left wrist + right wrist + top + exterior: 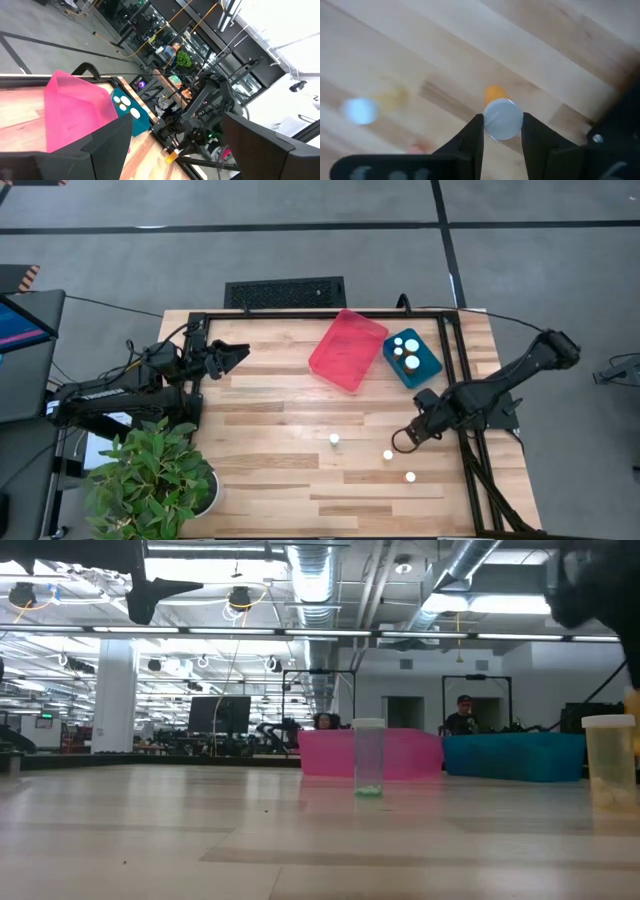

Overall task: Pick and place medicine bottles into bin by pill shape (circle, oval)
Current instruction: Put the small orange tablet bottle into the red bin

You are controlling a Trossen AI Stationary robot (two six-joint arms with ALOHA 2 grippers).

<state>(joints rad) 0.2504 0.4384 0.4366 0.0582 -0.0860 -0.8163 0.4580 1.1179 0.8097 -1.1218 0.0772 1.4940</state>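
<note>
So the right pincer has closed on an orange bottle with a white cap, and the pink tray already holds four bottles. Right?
Not quite. The four white-capped bottles sit in the blue tray, not the pink tray, which shows none in the high view. The rest holds: in the right wrist view the right pincer is closed on an orange bottle with a white cap.

My table [300, 460] is evenly, softly lit from overhead, shadows faint. Ceiling strip lights [300, 632] glare at twelve o'clock in the low view. A white-capped bottle [360, 111] blurs at nine o'clock.
</note>
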